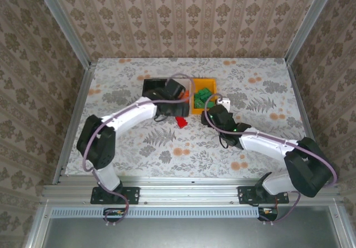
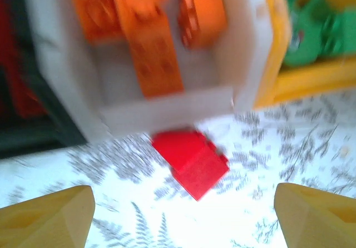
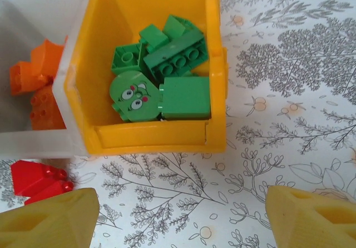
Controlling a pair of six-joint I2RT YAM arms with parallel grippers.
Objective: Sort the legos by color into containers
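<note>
— While the left gripper (image 2: 183, 209) and right gripper (image 3: 181, 203) gape wide, empty, what's loose?
— One red lego (image 2: 192, 162), just beside the white bin (image 2: 167, 109). Roughly six green legos (image 3: 161, 75) in the yellow bin (image 3: 150, 134).

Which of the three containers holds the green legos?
The yellow-orange container, at the right end of the row. The white container beside it holds orange legos; the black container stands leftmost.

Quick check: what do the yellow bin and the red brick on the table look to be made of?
Yellow bin: likely molded plastic, smooth and slightly glossy, thin even walls. Red brick: probably hard plastic, uniform colour, crisp edges with small studs; its sheen unclear.
</note>
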